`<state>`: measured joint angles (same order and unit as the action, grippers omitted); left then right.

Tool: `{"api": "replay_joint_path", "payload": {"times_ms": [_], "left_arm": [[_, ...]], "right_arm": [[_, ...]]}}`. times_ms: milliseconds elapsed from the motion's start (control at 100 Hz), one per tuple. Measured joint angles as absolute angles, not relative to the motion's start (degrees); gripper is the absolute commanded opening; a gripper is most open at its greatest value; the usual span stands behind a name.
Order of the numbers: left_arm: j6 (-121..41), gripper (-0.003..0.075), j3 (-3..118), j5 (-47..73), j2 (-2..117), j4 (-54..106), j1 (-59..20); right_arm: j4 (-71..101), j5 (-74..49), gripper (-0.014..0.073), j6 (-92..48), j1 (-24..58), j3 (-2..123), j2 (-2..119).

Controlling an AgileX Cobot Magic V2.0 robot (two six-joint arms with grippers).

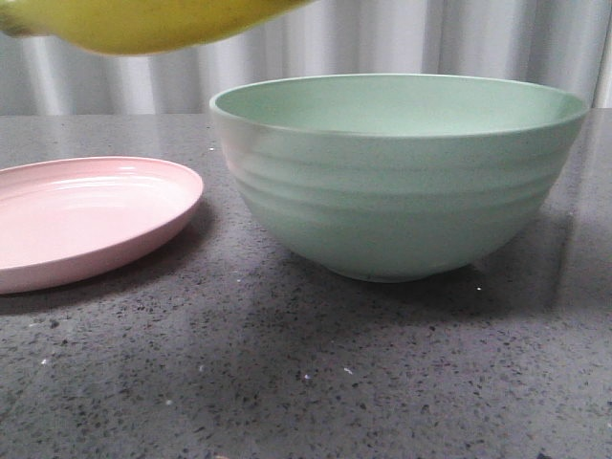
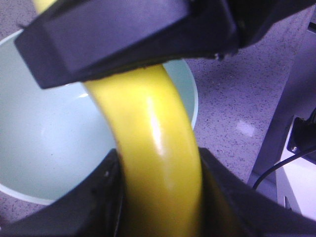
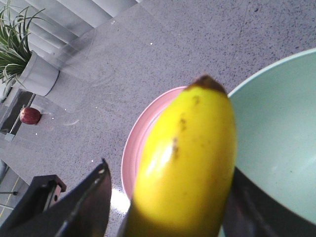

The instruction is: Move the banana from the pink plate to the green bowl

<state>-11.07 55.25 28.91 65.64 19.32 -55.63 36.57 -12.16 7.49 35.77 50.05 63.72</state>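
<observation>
The yellow banana (image 1: 143, 24) hangs in the air at the top left of the front view, above the gap between the pale pink plate (image 1: 86, 220) and the mint-green bowl (image 1: 402, 191). No gripper shows in the front view. In the left wrist view my left gripper (image 2: 158, 202) is shut on the banana (image 2: 158, 148), above the bowl (image 2: 49, 138). My right gripper (image 2: 128, 34) sits around the banana's other end. In the right wrist view my right gripper (image 3: 170, 197) straddles the banana (image 3: 192, 158). One finger (image 3: 94, 197) stands clear of it. The plate (image 3: 143, 143) and bowl (image 3: 276, 128) lie below.
The plate holds nothing and the bowl's inside looks bare. A grey speckled table (image 1: 306, 382) carries both. A white curtain (image 1: 382, 38) hangs behind. A potted plant (image 3: 19, 54) and a red apple (image 3: 30, 115) sit on the table. A black cable (image 2: 269, 170) runs beside it.
</observation>
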Motion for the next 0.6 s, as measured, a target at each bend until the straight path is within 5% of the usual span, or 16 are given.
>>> {"api": "replay_joint_path", "payload": {"times_ms": [110,310,600], "left_arm": [[-11.1,0.0083,55.2,28.8,65.6,19.4,-55.6],[-11.2,0.0320,55.2,28.6,65.6,19.0,-55.6],[-11.2,0.0344,55.2,28.6,63.5,19.4,-53.7]], "right_arm": [[36.6,-12.2,0.0215,7.5,35.9,50.1,63.7],[38.1,-11.3,-0.0063,9.0,35.9,50.2,63.9],[33.2,-10.8,-0.0071,7.1,35.0,50.2,63.9]]}}
